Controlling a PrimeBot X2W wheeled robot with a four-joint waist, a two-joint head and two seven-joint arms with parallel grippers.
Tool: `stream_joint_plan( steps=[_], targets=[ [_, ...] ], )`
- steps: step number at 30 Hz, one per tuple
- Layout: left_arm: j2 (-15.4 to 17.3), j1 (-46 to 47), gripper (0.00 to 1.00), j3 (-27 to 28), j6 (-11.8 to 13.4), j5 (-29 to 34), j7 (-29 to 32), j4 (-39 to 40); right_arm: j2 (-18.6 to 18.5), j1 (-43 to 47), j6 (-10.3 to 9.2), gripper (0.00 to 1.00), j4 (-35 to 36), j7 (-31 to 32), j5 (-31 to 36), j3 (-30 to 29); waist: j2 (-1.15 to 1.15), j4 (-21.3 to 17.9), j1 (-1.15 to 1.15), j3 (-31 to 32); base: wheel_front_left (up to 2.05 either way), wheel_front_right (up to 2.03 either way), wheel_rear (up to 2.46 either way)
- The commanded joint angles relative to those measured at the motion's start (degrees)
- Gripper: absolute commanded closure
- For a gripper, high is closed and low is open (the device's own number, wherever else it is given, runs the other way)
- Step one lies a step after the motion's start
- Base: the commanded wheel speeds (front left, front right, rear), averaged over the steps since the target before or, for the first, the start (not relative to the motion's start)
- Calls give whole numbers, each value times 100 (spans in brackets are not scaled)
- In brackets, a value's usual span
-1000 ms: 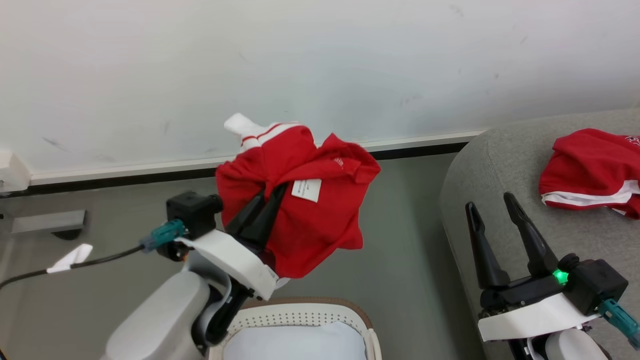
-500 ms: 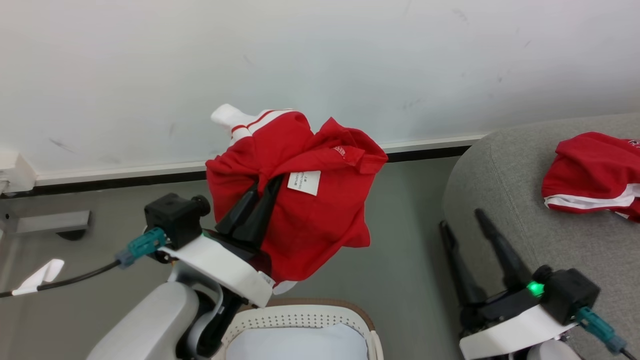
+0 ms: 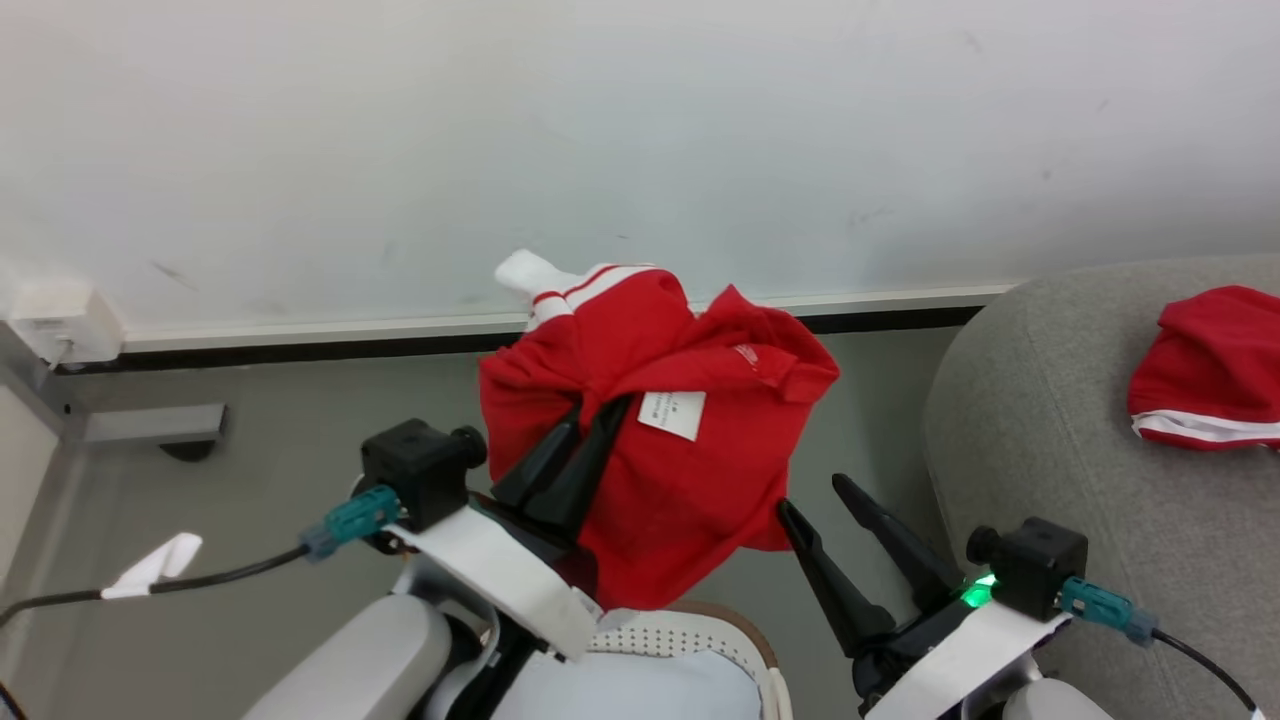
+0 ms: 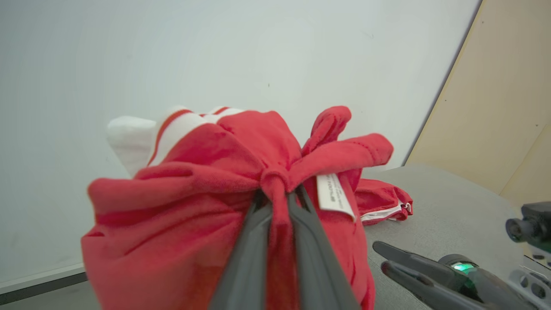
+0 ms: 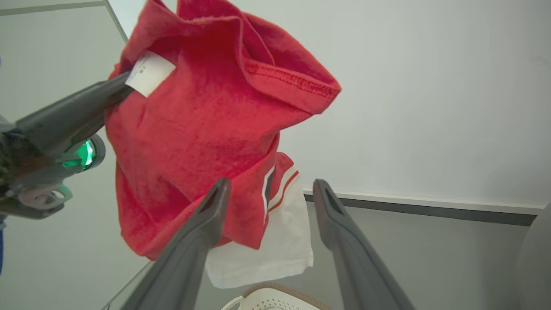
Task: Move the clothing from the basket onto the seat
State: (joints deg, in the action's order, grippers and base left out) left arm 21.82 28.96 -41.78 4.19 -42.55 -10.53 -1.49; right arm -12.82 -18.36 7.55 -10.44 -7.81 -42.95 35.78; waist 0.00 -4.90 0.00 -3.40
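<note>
My left gripper [image 3: 598,410] is clamped tight on a fold of the red bundle [image 3: 690,490], with both fingers pressed together around a pinch of fabric. The bundle hangs in the air in front of the wall [image 3: 640,150], above the basket [image 3: 742,632] and to the left of the sofa [image 3: 1050,450]. A white label [image 3: 672,414] shows on it, and a white cloth [image 5: 275,254] with red stripes hangs out from under the red. I cannot tell whether that is a separate item or part of the same garment.

My right gripper [image 3: 812,493] is spread apart and holds nothing. It sits just beside the lower right edge of the bundle, and I cannot tell whether a finger touches it.

I judge the job to be partly done. 1 red piece [image 3: 1205,365] with a white band lies on the sofa, well apart from the bundle. The bundle is out of the basket but not yet over the sofa, with bare floor [image 3: 860,400] between them. What is left is to carry it right and let go.

My count is 2 grippers, 1 basket, 1 sofa, 1 red piece on the sofa and 1 bundle in the air. In the part of the basket I can see there is pale lining [image 3: 640,695] and no red. The rest is cut off, so more may remain.
</note>
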Motion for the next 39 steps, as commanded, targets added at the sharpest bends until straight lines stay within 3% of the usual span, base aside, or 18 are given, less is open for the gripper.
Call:
stream_joint_plan(
  steps=[1,12,19,32,36,37,38,39],
  targets=[
    [-41,-41,100,-54,-33,75,27,-1,-27,-86,-13,0,-48,48,-186,98,0,98,0,20,0,0,0],
    [-306,-79,100,-430,-229,-23,173,42,-275,-393,-13,0,-21,-3,-1900,913,0,623,0,162,0,0,0],
    [-388,-115,100,-562,-267,-116,290,172,-367,-504,-13,0,-420,-252,-2477,1204,0,874,0,277,0,0,0],
    [-425,-176,100,-600,-238,-276,372,341,-314,-566,-13,0,-84,54,-4157,1738,0,1068,0,362,0,0,0],
    [-419,-167,100,-597,-231,-284,367,358,-281,-639,-13,0,-129,102,-4261,1802,0,1065,0,359,0,0,0],
    [-418,-160,100,-599,-218,-283,368,369,-248,-668,-13,55,-159,111,-4319,1847,0,1056,0,356,0,0,0],
    [-414,-159,100,-601,-217,-283,368,378,-234,-692,-13,85,-175,112,-4341,1861,0,1049,0,356,0,0,0],
    [-414,-159,100,-601,-217,-283,368,378,-234,-692,-13,85,-175,112,-4341,1861,0,1049,0,356,0,0,0]
  ],
)
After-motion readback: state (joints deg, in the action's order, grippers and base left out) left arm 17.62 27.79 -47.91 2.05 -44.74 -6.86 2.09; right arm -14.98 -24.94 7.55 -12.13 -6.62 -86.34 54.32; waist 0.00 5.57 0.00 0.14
